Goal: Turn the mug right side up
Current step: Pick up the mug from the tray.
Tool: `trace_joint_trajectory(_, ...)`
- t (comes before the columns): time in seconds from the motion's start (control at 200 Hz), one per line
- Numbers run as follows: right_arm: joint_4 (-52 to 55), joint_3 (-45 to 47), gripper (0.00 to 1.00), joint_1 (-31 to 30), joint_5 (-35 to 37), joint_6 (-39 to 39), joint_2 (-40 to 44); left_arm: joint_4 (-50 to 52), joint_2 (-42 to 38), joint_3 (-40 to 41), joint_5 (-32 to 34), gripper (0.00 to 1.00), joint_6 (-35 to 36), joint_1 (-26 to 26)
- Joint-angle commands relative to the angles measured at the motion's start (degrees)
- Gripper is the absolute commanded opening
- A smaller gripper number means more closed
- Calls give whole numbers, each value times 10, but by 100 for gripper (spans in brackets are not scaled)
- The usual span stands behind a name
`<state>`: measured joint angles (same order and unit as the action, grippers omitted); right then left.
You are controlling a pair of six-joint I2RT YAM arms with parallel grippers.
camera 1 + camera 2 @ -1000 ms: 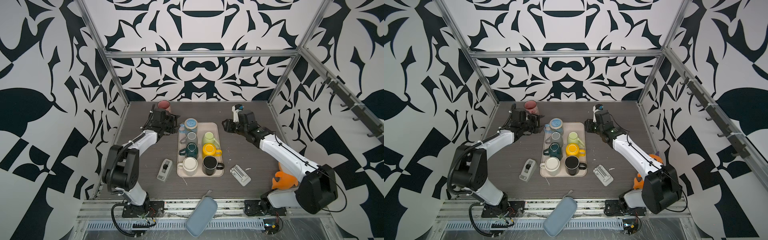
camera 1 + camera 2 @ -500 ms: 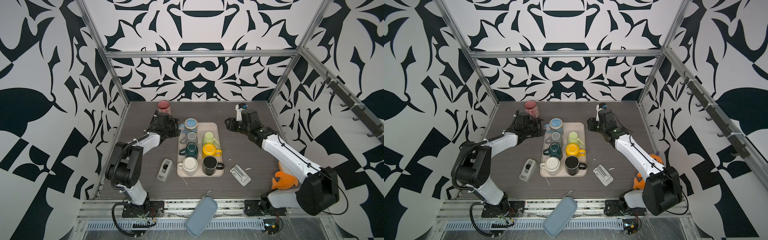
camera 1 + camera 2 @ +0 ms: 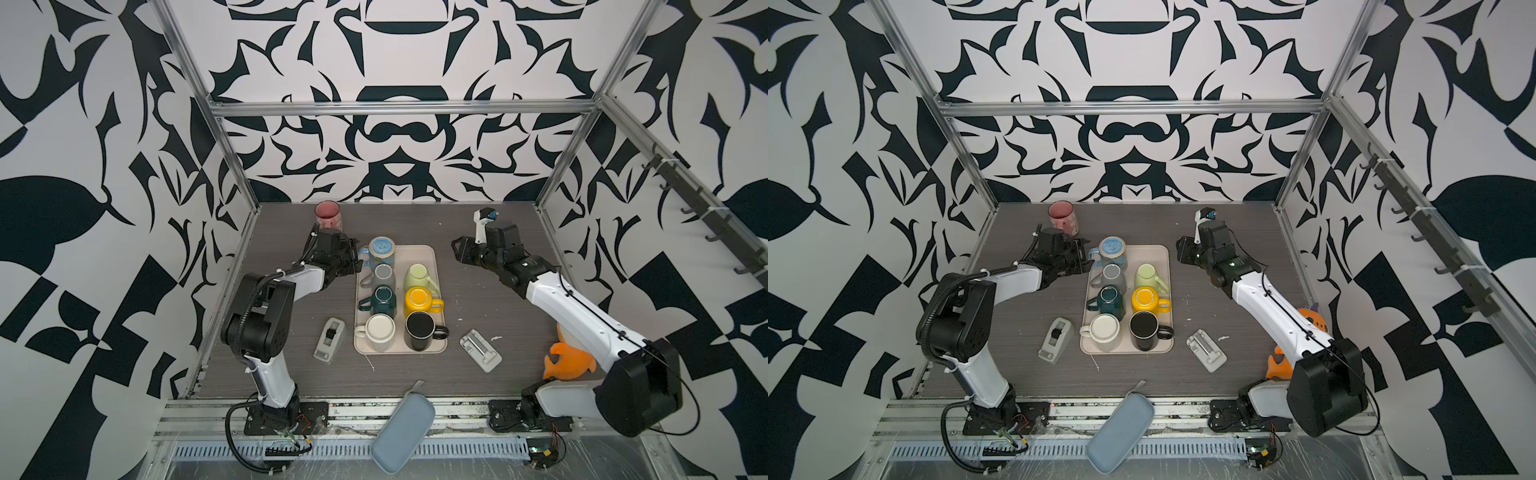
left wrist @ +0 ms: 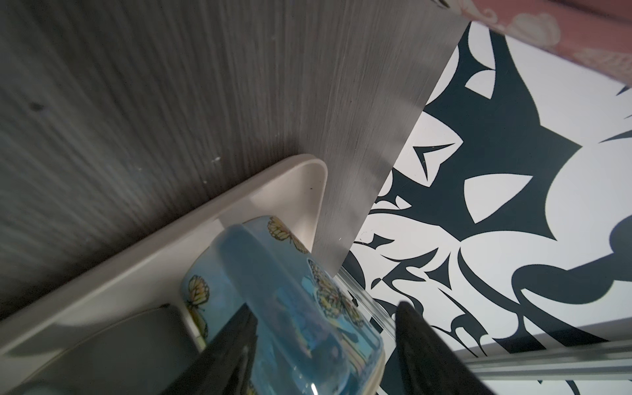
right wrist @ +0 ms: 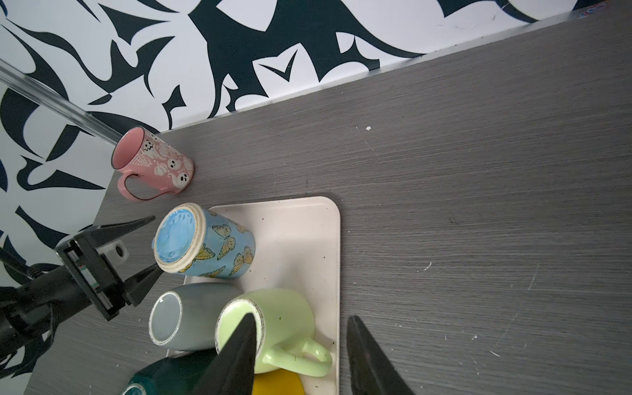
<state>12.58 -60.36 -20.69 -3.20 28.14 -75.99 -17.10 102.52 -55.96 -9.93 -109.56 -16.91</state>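
- Two claws show, both spread: the left claw (image 3: 355, 255) straddles the handle of the blue butterfly mug (image 3: 381, 249), one fingertip right against it, not pinching.
- The right claw (image 3: 456, 250) hangs empty over the table (image 3: 478, 299) beside the tray (image 3: 417, 254).
- The mug stands bottom-up in the tray's far left corner.
- Behind it, a pink mug (image 3: 328, 214) printed with ghosts and pumpkins stands upright.

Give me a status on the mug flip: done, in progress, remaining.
Done: the pink mug stands upright on the table, off the tray. In hand: the left gripper is open, straddling the handle of the butterfly mug, not yet closed; the right gripper is open and empty. Left: that mug sits base-up on the tray; grasp, lift, invert, set down.
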Motion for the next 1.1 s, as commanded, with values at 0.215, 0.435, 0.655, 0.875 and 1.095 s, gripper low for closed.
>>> trace_joint_trajectory(0.215, -12, 4, 46, 3, 7, 5, 19, -49, 29, -19, -13, 63, -27, -1)
trace_joint_trajectory(0.435, -16, 5, 46, 3, 8, 8, 15, -61, 40, -23, -20, 60, -30, -1)
trace_joint_trajectory(0.655, -16, 5, 46, 3, 10, 9, 15, -77, 50, -22, -27, 53, -38, -2)
trace_joint_trajectory(0.875, -17, 4, 45, 3, 10, 9, 13, -82, 56, -22, -31, 46, -40, -2)
trace_joint_trajectory(1.095, -18, 1, 45, 4, 11, 9, 9, -103, 70, -20, -41, 35, -51, -1)
